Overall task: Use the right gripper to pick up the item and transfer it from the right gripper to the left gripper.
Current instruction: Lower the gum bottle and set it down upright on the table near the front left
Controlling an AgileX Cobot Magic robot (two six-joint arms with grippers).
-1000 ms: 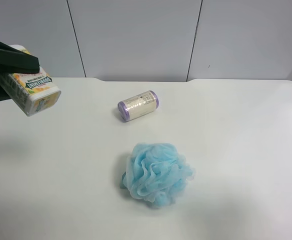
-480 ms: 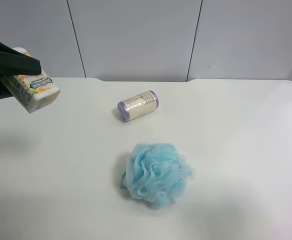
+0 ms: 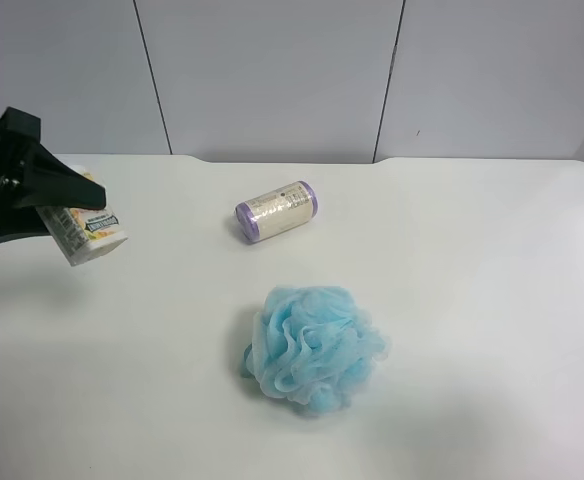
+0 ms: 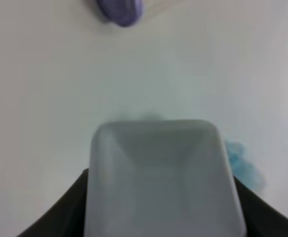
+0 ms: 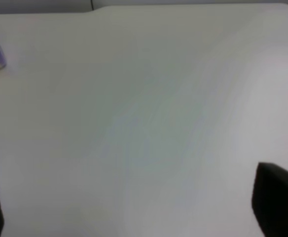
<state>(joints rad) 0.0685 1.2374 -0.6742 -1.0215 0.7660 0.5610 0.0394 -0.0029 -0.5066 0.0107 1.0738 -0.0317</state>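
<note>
Finding one: the left tool (image 3: 77,200), the arm at the exterior high view's left, is clamped on the item (image 3: 90,235). The left wrist view confirms this, with the box end sitting between two dark fingers (image 4: 67,212). The box is tilted and appears raised off the tabletop (image 3: 492,280), though we cannot confirm clearance.

Finding two: the right tool (image 5: 134,205) stands wide apart with nothing between its tips, over bare surface. We judge the handover complete.

Handling: we judge the item light and stiff, with smooth printed faces that could slip. Its thin walls may dent under a hard clamp. The best hold is across two flat opposing faces, near the middle, though it appears to be taken nearer one end now.

Clearances: the item hangs near the tabletop's rear edge and close to the view's left border. The cream cylinder (image 3: 277,211) and blue sponge (image 3: 312,347) lie well apart from it. The cylinder could roll if nudged. The surface beyond them is open.
</note>
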